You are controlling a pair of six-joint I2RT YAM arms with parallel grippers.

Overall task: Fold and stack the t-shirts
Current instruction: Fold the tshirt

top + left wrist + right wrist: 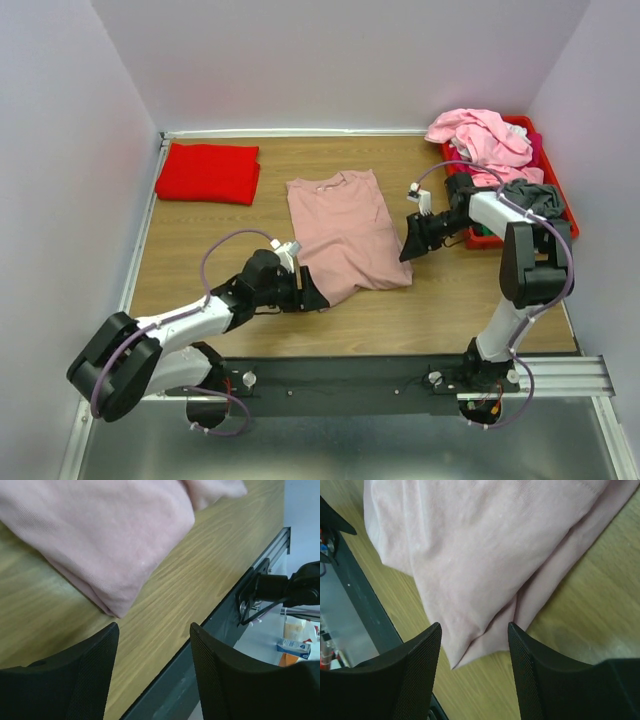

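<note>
A dusty-pink t-shirt (345,235) lies flat mid-table, collar toward the back and sides folded in. My left gripper (312,292) sits at its near-left corner. In the left wrist view that gripper (154,630) is open and empty, with the shirt's folded corner (112,605) just past the fingertips. At the shirt's right edge, my right gripper (415,240) is open. In the right wrist view the shirt's near-right corner (470,645) lies under the gap between the right gripper's (474,627) fingers, not pinched. A bright red t-shirt (208,172) lies folded at the back left.
A red plastic bin (571,216) stands at the back right, holding a light pink shirt heap (480,138) and a grey shirt (535,195). White walls enclose the table on three sides. The black mounting rail (350,378) runs along the near edge.
</note>
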